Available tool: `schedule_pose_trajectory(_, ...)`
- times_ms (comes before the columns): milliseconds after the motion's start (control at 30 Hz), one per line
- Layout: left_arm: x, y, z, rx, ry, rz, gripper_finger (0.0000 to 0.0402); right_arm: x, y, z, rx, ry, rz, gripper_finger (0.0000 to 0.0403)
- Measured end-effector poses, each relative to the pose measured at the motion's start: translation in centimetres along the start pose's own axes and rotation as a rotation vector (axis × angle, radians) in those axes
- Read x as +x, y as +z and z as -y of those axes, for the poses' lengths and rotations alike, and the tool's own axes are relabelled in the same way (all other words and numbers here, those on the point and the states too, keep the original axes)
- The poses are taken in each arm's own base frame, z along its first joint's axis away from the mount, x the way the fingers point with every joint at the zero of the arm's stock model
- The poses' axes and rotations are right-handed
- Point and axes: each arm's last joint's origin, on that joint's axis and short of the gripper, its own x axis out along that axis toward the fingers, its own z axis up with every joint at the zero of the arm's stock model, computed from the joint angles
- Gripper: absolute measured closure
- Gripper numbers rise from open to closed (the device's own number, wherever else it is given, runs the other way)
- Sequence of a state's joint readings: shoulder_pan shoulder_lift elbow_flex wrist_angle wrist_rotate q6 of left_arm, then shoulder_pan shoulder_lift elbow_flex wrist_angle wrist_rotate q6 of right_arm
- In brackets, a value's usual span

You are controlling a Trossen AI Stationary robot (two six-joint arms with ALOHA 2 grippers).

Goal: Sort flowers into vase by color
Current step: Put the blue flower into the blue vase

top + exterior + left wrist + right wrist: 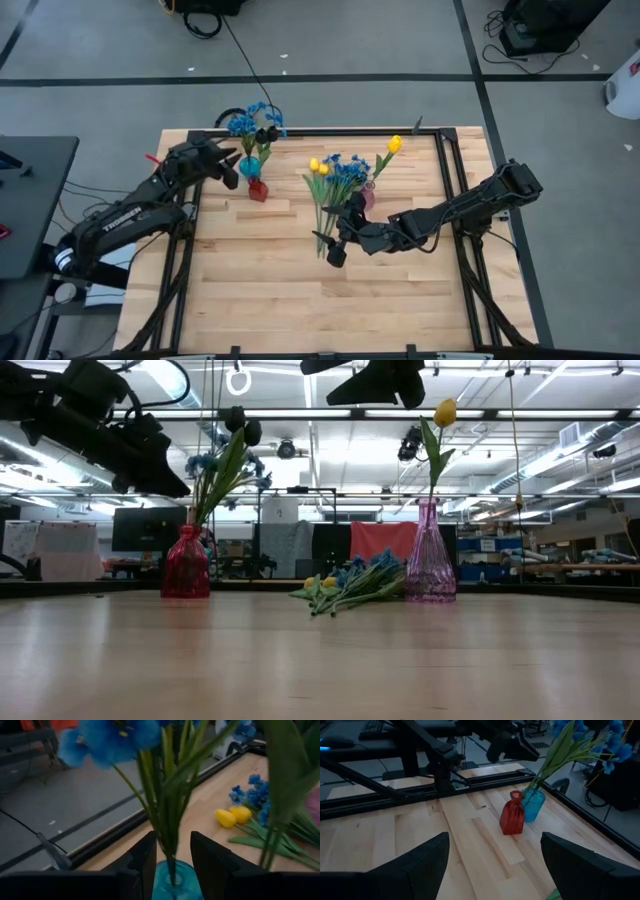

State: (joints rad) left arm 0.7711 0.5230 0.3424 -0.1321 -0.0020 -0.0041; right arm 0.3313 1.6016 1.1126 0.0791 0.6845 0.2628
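Sorting partly done. Blue vase at far left part of table already holds blue flowers. Red vase just beside it holds dark tulips. Pink vase holds one yellow tulip.

Left to sort: loose bunch of yellow and blue flowers lying on table beside pink vase.

Left tool: fingers part open just left of stems at blue vase mouth; nothing gripped. Right tool: wide, empty, near loose bunch.
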Motion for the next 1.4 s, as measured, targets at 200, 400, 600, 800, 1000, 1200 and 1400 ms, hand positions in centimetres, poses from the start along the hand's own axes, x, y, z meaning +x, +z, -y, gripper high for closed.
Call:
schedule_pose_trajectory(200, -1.0, 0.5, 0.8, 0.013, 0.016, 0.071, 0.0277, -0.5, -0.2, -0.6, -0.008, 0.017, -0.004, 0.008)
schedule_pose_trajectory(400, -1.9, 0.4, 1.4, -0.002, 0.008, 0.091, 0.0277, -0.8, -0.3, -0.9, -0.016, 0.002, -0.002, 0.008)
schedule_pose_trajectory(600, -2.2, 0.0, 2.0, -0.014, -0.014, 0.056, 0.0277, -0.7, -0.4, -0.8, -0.019, -0.004, -0.009, 0.008)
schedule_pose_trajectory(800, -2.4, -0.1, 3.1, -0.02, -0.099, 0.055, 0.0277, -0.8, -0.5, -0.8, -0.026, -0.003, -0.017, 0.0081)
schedule_pose_trajectory(1000, -2.8, -0.3, 3.8, -0.016, -0.122, 0.016, 0.0277, -0.8, -0.5, -0.8, -0.027, -0.003, -0.019, 0.0092)
schedule_pose_trajectory(1200, -4.0, 0.5, 4.3, 0.002, -0.188, -0.066, 0.0277, -0.8, -0.5, -0.8, -0.028, -0.002, -0.02, 0.0104)
schedule_pose_trajectory(1400, -4.7, 0.7, 5.0, -0.009, -0.275, -0.088, 0.0277, -0.8, -0.5, -0.8, -0.029, -0.002, -0.02, 0.0109)
